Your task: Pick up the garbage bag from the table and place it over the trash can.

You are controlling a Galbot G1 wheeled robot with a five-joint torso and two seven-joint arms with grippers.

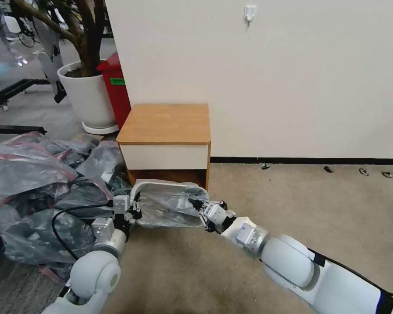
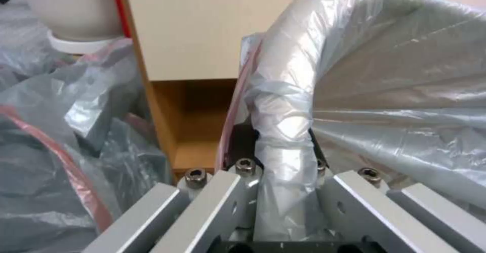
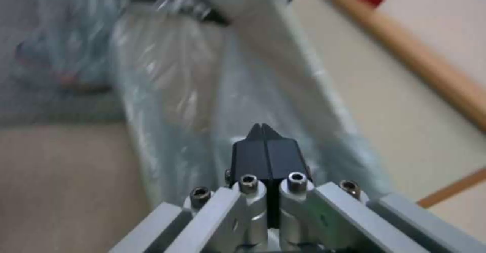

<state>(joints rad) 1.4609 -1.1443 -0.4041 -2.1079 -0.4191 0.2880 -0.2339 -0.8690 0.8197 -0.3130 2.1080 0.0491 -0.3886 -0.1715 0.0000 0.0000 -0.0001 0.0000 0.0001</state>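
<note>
The garbage bag (image 1: 170,209) sits low in the centre of the head view, stretched over the trash can (image 1: 161,185), whose pale rolled rim shows along the bag's upper edge, just in front of the table (image 1: 163,124) and its open shelf. The left gripper (image 1: 134,211) is at the bag's left end; in the left wrist view its fingers (image 2: 243,143) stand on either side of the bag-covered rim (image 2: 283,131), which runs up between them, so the gripper has the wrapped rim in a narrow grasp. The right gripper (image 1: 195,204) is at the bag's right end, its tip touching the plastic; in the right wrist view its two black fingertips (image 3: 263,146) are pressed flat together, and whether any film is pinched between them cannot be told. The bag (image 3: 202,93) spreads away beyond those tips. There is one bag on the can, one can, one table, and two grippers, one at each end of the bag. At the left of the head view lies one heap of grey-pink bags (image 1: 35,183), touching the floor beside the left arm. Toward the upper left stand one white plant pot (image 1: 85,96) and one red bin (image 1: 115,87), side by side behind the table.
</note>
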